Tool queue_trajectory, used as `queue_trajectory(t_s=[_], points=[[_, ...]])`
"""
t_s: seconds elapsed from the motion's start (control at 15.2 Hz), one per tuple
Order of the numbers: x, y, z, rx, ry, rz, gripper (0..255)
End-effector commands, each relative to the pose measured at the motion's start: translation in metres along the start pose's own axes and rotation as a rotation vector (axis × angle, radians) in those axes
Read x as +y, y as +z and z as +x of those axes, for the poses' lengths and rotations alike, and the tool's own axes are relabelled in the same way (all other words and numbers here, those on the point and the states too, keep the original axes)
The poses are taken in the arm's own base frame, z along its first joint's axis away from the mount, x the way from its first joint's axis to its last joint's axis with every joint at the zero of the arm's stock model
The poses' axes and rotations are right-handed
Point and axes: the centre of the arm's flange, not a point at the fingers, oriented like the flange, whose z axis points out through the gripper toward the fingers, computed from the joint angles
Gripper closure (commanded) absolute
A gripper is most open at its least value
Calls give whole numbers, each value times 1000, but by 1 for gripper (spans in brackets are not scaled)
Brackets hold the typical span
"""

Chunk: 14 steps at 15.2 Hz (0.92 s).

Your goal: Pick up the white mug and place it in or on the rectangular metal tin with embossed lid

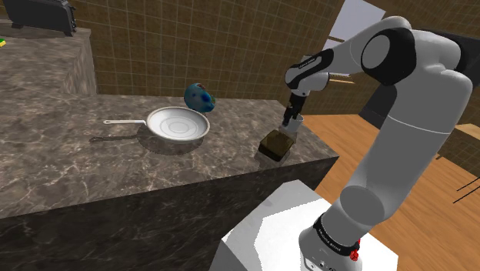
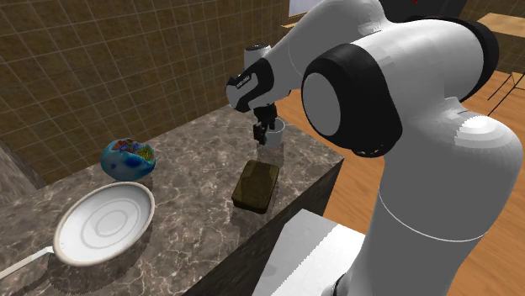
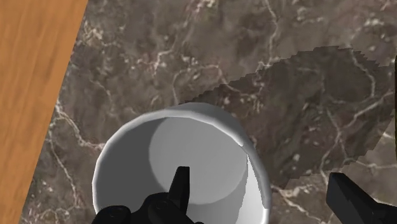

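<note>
Gripper (image 3: 257, 178): we see it spread, one finger inside the white mug (image 3: 197, 143) and the other outside, straddling the wall; nothing is pinched yet.
Mug's place: upright on the marble-patterned counter (image 1: 69, 162), near its corner, just beside the dark tin (image 2: 256, 185).
Handling: we judge it rigid, light, smooth and chippable.
Hold: we would close squarely on the rim wall, lest it slip or tilt.

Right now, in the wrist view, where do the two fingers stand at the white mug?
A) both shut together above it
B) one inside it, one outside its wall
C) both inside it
B: one of the fingers reaches down inside the white mug, and the other stands outside its wall, so they are apart with the wall between them.
</note>
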Motion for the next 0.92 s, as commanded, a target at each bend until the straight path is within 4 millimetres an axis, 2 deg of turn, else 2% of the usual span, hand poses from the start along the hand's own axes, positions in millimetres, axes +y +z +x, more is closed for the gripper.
queue_trajectory(t_s=[0.0, 0.46, 0.53, 0.86], points=[[-1, 8, 1, 0, 0, 0, 0], [-1, 8, 1, 0, 0, 0, 0], [-1, 8, 1, 0, 0, 0, 255], [-1, 8, 1, 0, 0, 0, 255]])
